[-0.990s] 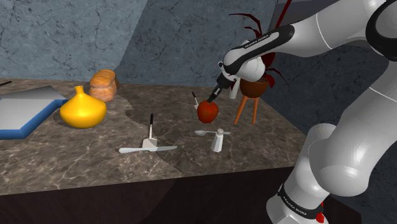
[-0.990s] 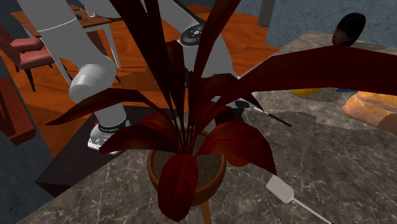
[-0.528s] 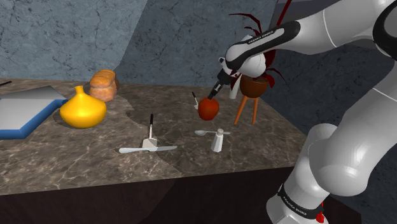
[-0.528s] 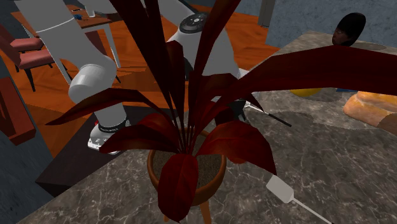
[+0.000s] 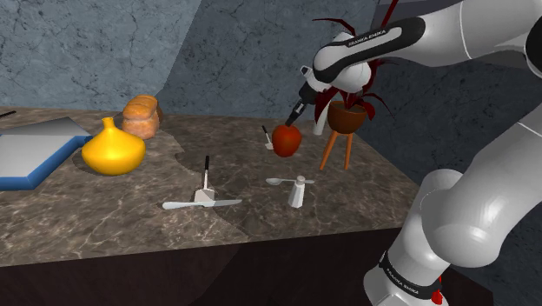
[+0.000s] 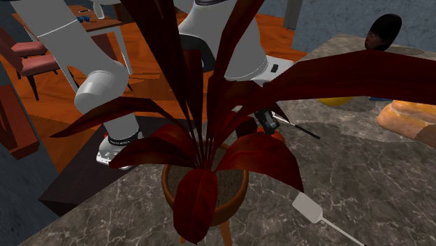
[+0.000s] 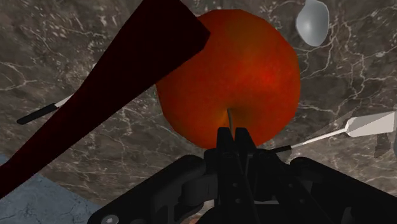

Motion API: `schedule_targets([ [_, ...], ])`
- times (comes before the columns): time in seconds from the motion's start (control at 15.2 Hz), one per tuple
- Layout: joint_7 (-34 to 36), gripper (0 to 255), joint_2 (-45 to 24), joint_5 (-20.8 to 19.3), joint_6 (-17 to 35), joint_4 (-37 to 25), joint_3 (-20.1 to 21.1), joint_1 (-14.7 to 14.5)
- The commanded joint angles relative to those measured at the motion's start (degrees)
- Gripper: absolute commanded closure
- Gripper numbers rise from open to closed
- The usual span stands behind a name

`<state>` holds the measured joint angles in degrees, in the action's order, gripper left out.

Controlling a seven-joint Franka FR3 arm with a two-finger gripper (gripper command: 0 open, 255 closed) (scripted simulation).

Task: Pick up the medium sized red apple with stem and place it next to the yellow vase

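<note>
One red apple (image 5: 287, 139) hangs just above the marbled desk (image 5: 104, 228), its thin stem pinched between the clenched fingers of the black pincer (image 7: 233, 132). The apple is close beside the potted red-leaved plant (image 5: 346, 117) and well apart from the yellow vase (image 5: 113, 149). A white spatula (image 5: 201, 202) lies on the desk between them.

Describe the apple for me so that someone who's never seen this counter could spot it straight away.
Start at the dark marble counter and find the potted red-leaved plant at the shoulder view's right. Just to that view's left of it is the apple, pinched by its stem in the black claw. It is the only round red thing; its neighbours are pale utensils.
</note>
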<state>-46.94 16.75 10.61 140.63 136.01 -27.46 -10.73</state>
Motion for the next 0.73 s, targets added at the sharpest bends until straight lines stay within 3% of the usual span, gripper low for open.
schedule_targets([
  [0.0, 0.6, 255, 0.7, -0.7, -1.7, -1.1, 0.2, 0.3],
  [0.66, 3.7, 255, 3.0, -3.0, -9.3, -6.7, 1.7, 1.2],
])
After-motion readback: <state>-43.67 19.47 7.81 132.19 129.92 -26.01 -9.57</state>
